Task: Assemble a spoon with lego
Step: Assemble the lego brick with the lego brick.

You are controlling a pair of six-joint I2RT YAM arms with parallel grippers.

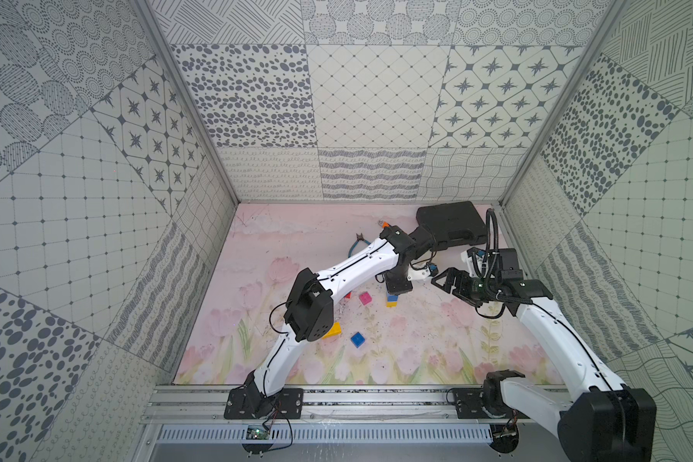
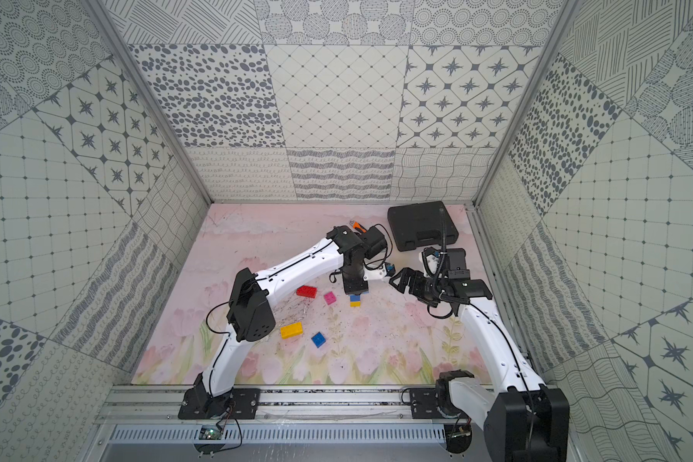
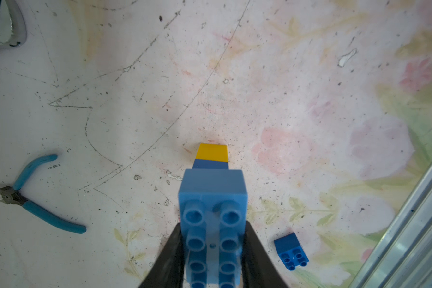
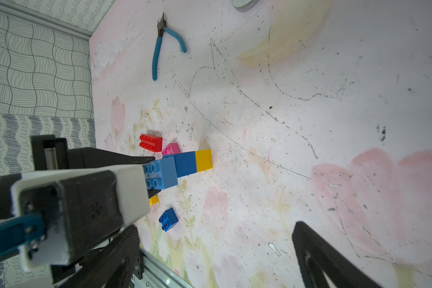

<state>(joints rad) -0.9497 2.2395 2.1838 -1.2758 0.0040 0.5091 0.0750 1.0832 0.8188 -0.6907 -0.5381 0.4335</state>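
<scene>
**Left fingers clamped on one brick above a 2-brick stack; right fingers wide and empty**

Left fingers [image 3: 168, 259] are narrow, pinching the long sides of the light blue brick [image 3: 212, 197]. That brick is held above the stacked dark blue brick [image 3: 210, 164], which sits on the stacked yellow brick [image 3: 212, 152]. The yellow one is lowest, at the tabletop [image 3: 284, 99], around mid-mat. Right fingers [image 4: 307, 239] are spread wide, holding nothing, hovering just beside the left wrist.

View differences:
- Red brick [image 2: 306, 291] is plain in a top view and in the right wrist view; the left wrist view misses it.
- Loose yellow brick [image 2: 291, 330] is whole in a top view but only a sliver in the right wrist view.
- Left wrist view gives the held brick, the stack, the loose dark blue brick [image 3: 291, 250], the pliers and the grey end of another tool.
- Black case [image 2: 421, 224] shows only in the top views.

Count: 7 bricks in all.
- By colour: 1 light blue, 2 dark blue, 2 yellow, 1 red, 1 pink brick [image 2: 329, 297].
- 1 held, 2 stacked, 4 loose.
- Also 1 pliers, 1 other tool and 1 case.
</scene>
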